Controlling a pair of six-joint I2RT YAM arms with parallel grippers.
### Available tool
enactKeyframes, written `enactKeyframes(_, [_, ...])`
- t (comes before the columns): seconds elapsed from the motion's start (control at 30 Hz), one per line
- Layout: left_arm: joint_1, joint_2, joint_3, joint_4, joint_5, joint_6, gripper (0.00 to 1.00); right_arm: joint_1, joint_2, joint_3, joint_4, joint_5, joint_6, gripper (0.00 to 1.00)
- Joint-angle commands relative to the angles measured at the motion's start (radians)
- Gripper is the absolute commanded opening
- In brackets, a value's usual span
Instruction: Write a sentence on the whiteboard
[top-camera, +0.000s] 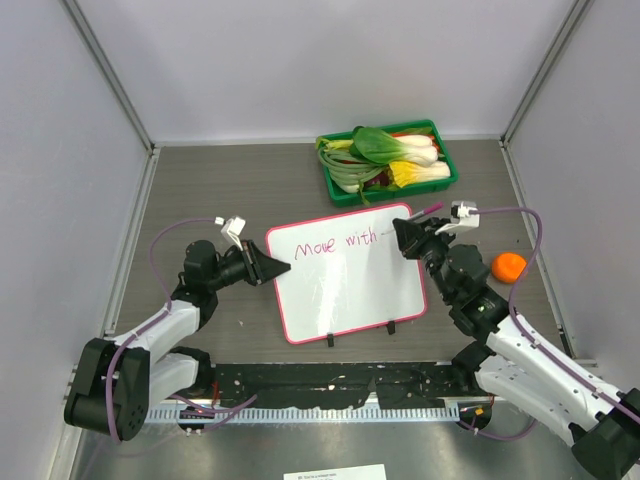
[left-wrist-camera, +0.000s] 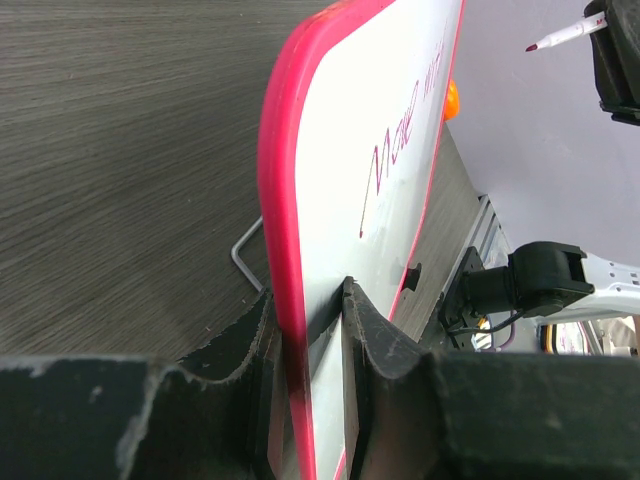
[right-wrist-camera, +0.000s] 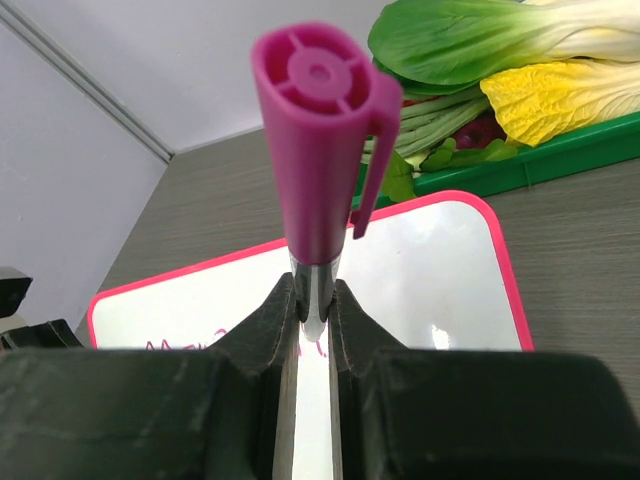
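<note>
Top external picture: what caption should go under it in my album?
Left pincer grips the whiteboard edge; right pincer holds a pink marker beside "Move with".

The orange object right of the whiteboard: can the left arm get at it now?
Probably not. The left pincer is shut on the edge of the whiteboard, and the orange object lies beyond the board and the right arm.

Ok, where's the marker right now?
Top view: the marker sits in the right pincer over the whiteboard, at its far right corner, near the green tray.
</note>
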Motion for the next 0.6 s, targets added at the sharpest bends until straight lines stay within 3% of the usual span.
enactKeyframes(0.0, [0.003,-0.001,-0.022,-0.042,-0.092,0.113,0.0,-0.002,0.001,-0.006,0.019,-0.017,0.017,0.01])
enactKeyframes(0.57, [0.003,-0.001,-0.019,-0.045,-0.093,0.113,0.0,-0.003,0.033,-0.014,0.015,-0.06,0.02,0.01])
